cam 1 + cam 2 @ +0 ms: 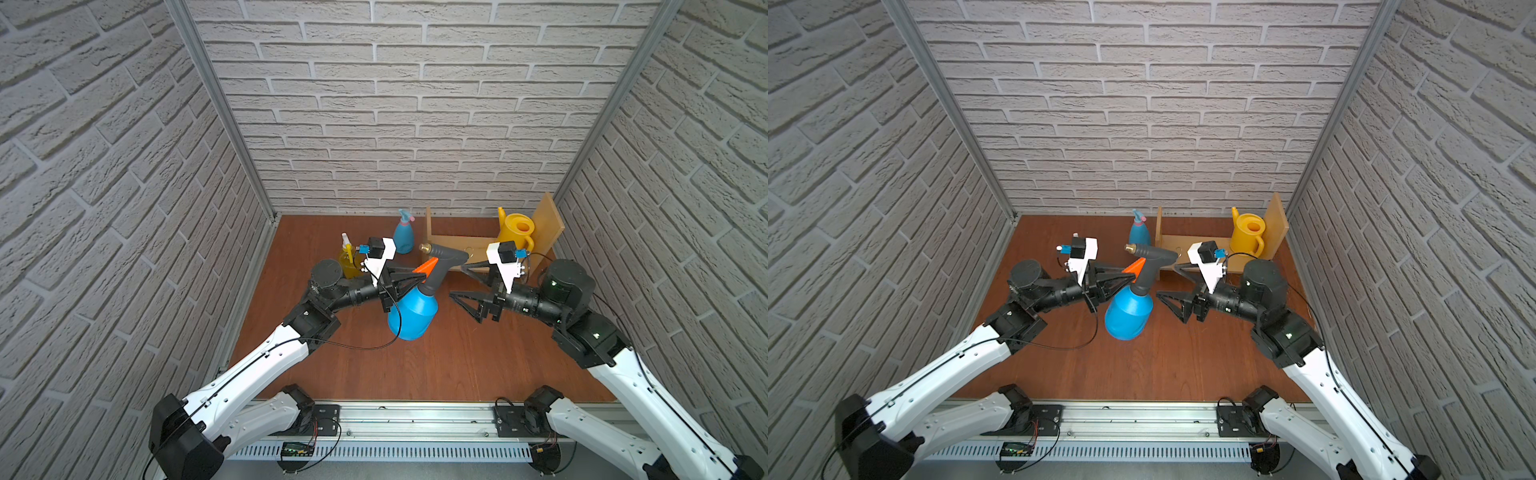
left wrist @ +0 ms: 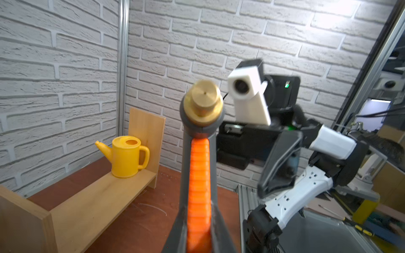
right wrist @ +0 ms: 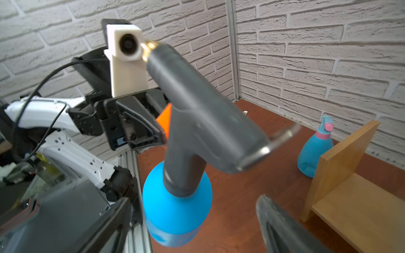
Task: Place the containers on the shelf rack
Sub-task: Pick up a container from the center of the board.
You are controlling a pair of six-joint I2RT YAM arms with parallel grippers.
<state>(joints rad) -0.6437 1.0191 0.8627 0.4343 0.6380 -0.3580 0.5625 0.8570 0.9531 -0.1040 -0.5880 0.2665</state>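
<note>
The left arm (image 1: 257, 365) and right arm (image 1: 640, 390) have white shells dotted with small screw holes, linked by black cylindrical joints. A thin black cable (image 1: 353, 347) runs along each. White wrist camera mounts (image 1: 384, 253) carry blue plugs (image 1: 365, 249). The jaws are black triangular trusses.

Yellow spray bottle (image 1: 345, 264), partly hidden

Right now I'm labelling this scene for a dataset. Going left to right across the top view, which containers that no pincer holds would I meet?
translucent yellow spray bottle → light-blue spray bottle → yellow watering can, standing on the shelf rack
</note>
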